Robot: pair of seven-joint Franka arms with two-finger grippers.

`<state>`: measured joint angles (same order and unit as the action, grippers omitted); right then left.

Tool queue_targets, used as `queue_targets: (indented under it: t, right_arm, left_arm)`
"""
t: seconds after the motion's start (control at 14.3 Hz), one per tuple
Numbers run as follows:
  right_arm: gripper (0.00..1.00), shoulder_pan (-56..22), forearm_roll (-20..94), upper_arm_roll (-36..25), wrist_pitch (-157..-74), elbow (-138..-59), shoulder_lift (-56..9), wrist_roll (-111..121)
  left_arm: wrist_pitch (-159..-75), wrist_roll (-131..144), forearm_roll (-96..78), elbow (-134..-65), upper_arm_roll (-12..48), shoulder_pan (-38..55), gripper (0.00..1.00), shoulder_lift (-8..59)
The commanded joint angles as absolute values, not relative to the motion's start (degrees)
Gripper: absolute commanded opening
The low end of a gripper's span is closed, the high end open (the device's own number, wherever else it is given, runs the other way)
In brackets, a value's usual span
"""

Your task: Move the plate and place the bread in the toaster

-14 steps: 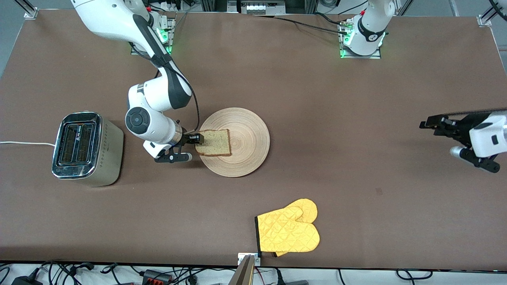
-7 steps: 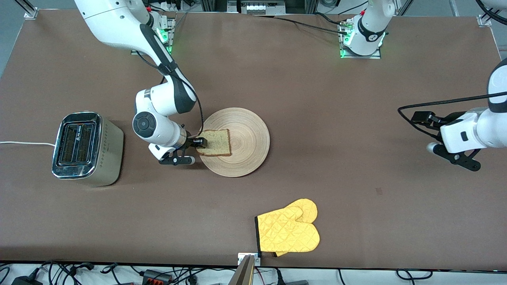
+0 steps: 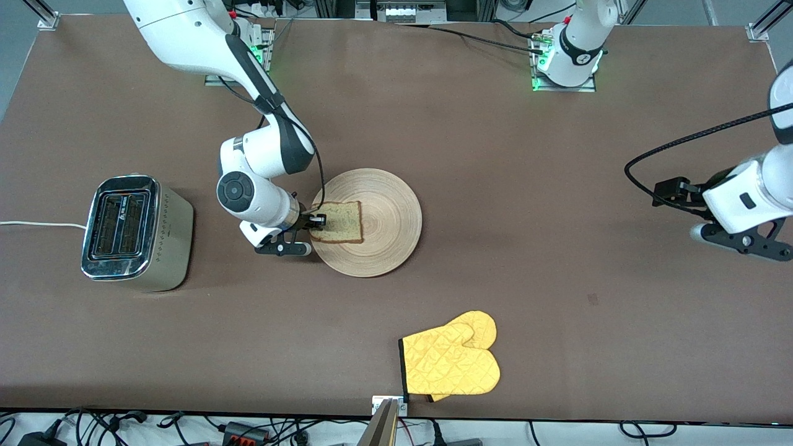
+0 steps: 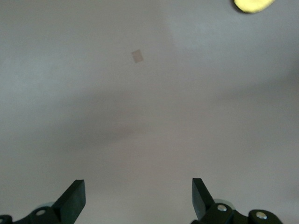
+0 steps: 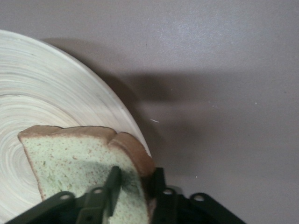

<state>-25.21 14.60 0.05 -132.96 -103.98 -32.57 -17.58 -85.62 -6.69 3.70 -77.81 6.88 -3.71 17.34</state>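
Note:
The bread (image 3: 339, 222) lies on the wooden plate (image 3: 390, 207) near the table's middle. My right gripper (image 3: 316, 220) is low at the plate's rim, on the toaster's side. In the right wrist view the right gripper (image 5: 134, 183) is closing on the bread (image 5: 70, 158) at its crust edge, one finger on top and one under, with the plate (image 5: 51, 93) beneath. The toaster (image 3: 133, 232) stands upright toward the right arm's end, slots empty. My left gripper (image 3: 669, 193) is open and empty above bare table at the left arm's end; it also shows in the left wrist view (image 4: 137, 195).
A yellow oven mitt (image 3: 451, 362) lies near the table's front edge, nearer to the front camera than the plate; its tip shows in the left wrist view (image 4: 252, 3). The toaster's white cord (image 3: 37, 225) runs off the table's end.
My right gripper slid in toward the plate and is closing on the bread's crust edge; the bread shifted slightly. My left arm swung around at its end of the table.

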Motion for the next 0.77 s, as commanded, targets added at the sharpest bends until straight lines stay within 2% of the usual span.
queue_targets:
  t: [0.0,0.07,0.28,0.49,0.7]
  right_arm:
    - [0.20,-25.05,15.47,-0.18,-132.28,-102.22,-32.44,-17.67]
    - [0.15,-25.05,15.47,-0.26,-130.62,-101.00,-32.17,-17.75]
    - [0.13,-24.70,15.38,-0.79,-126.22,-97.65,-32.17,-17.49]
    - [0.13,-24.35,15.29,-0.88,-125.69,-97.56,-31.29,-17.49]
    - [0.00,-22.86,14.50,-1.58,-119.74,-95.99,-27.17,-17.49]
  left_arm:
    - [-89.47,4.36,5.18,-85.78,4.49,-0.97,1.00,12.04]
    - [-89.47,6.48,5.36,-85.78,4.40,-0.44,1.00,11.78]
    - [-90.87,6.94,6.42,-87.79,4.39,-0.35,1.00,9.94]
    - [-99.46,7.47,5.45,-99.01,4.48,-0.70,1.00,2.31]
    - [-99.23,7.91,2.99,-101.08,4.66,-0.44,1.00,0.79]
